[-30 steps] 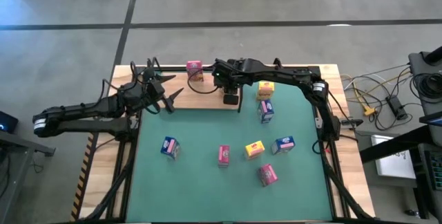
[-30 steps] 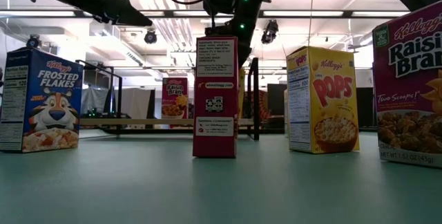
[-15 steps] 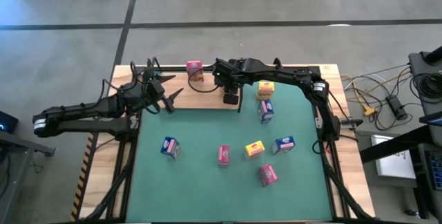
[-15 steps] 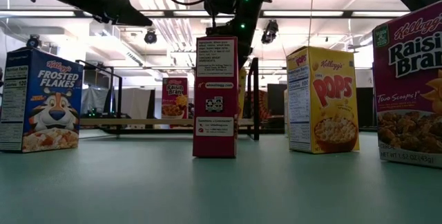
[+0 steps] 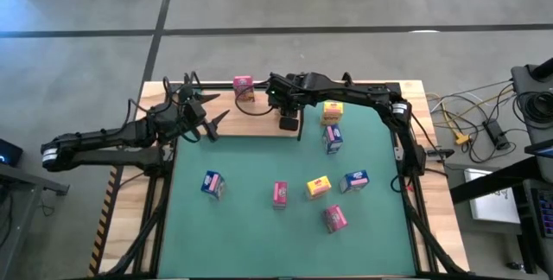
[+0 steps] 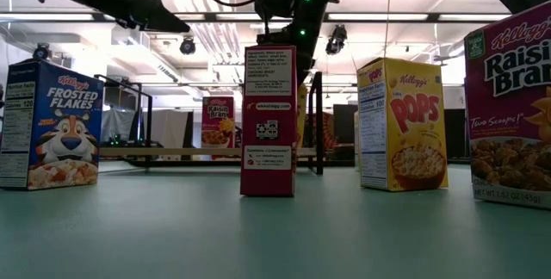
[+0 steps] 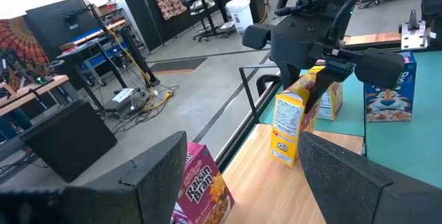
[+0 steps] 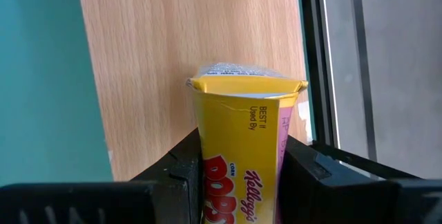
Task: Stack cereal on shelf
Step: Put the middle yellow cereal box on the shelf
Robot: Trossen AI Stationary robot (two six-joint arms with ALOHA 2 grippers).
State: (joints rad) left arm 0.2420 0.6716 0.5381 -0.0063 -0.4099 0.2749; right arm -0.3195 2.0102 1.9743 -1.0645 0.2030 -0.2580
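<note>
Right gripper [image 5: 289, 124] over the far wooden shelf [image 5: 259, 124] — pinching a yellow cereal box [image 8: 243, 148], upright between its fingers [image 8: 176, 175]. Left gripper [image 5: 210, 121] at the shelf's left end, fingers spread, empty. Pink box [image 5: 244, 86] stands on the shelf's far edge — other boxes on the green mat [image 5: 259, 228].

My two arms were matte black and jointed, with black cables looping along them. The left pincer [image 5: 210, 123] had broad, flat, dark fingers [image 7: 166, 172]. Small green lights glowed above the right pincer [image 5: 288, 124].
</note>
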